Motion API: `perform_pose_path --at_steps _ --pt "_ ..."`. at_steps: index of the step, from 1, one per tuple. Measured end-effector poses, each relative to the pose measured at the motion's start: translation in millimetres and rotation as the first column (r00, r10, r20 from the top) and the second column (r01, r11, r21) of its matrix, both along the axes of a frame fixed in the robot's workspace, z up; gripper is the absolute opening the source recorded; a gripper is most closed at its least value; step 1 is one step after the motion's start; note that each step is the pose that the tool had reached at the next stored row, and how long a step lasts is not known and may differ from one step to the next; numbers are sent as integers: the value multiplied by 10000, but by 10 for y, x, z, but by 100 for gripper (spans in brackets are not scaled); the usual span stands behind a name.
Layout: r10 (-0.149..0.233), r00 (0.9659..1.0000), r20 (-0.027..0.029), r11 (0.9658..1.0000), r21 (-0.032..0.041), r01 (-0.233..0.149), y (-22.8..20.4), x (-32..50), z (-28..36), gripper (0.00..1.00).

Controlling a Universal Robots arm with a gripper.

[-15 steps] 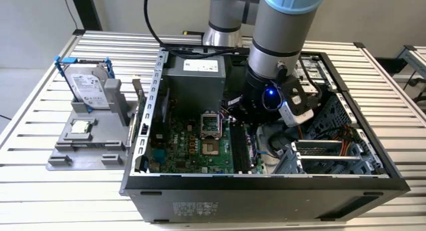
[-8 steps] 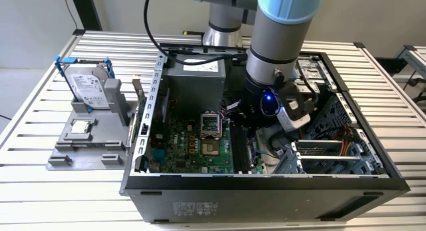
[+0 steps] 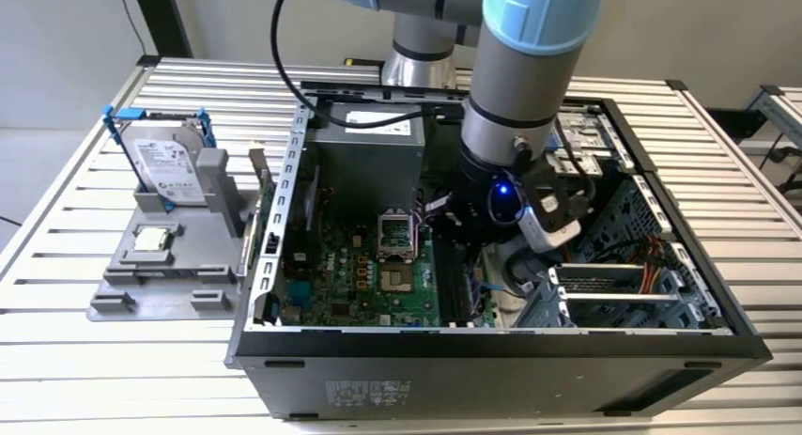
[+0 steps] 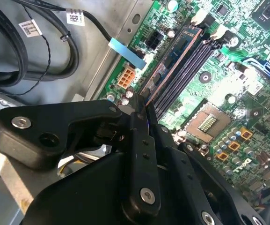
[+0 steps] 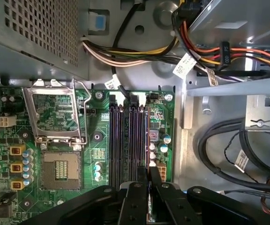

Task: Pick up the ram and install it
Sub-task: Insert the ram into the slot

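Note:
In the second wrist view the ram [image 4: 174,54], a dark stick with a bluish label strip, stands on edge in the black memory slot nearest the motherboard's edge. My gripper [image 4: 146,105] is shut on the stick's near end, its black fingers pressed close together. In the first wrist view the gripper [image 5: 147,174] hangs over the near end of the memory slots [image 5: 123,136], beside the open processor socket [image 5: 60,171]. The exterior view has the arm's wrist [image 3: 501,205] reaching down inside the open computer case [image 3: 501,346].
Cable bundles [image 5: 228,150] and a drive cage [image 3: 626,285] crowd the case beside the slots. The grey power supply [image 3: 363,158] stands at the case's back. On the exterior view's left, a grey fixture [image 3: 163,275] holds a silver hard drive [image 3: 169,167] with blue rails.

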State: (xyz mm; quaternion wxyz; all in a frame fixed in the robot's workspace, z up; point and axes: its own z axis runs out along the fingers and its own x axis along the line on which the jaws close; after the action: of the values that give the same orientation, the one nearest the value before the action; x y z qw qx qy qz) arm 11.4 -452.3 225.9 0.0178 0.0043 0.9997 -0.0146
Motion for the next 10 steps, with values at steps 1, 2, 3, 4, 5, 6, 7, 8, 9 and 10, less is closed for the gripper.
perform_pose_path --at_steps 1,2,3,4,5,6,7,8,9,10 --pt "0 10000 0 10000 1 0 -1 -2 -3 0" --pt "0 10000 0 10000 3 0 0 -5 -8 0" --pt "2 10000 0 10000 2 -2 -2 -9 -9 0" --pt "11 10000 -1 10000 1 -11 -6 -10 -11 0" --pt "18 10000 -2 10000 2 -18 -8 -12 -14 0" --pt "24 10000 -3 10000 2 -24 -10 -12 -18 0" --pt "29 10000 -5 10000 3 -29 -11 -13 -22 0" --pt "34 10000 -7 10000 4 -34 -11 -14 -30 0" --pt "37 10000 -9 10000 3 -37 -12 -16 -37 0" --pt "40 10000 -12 10000 2 -40 -12 -16 -43 0"
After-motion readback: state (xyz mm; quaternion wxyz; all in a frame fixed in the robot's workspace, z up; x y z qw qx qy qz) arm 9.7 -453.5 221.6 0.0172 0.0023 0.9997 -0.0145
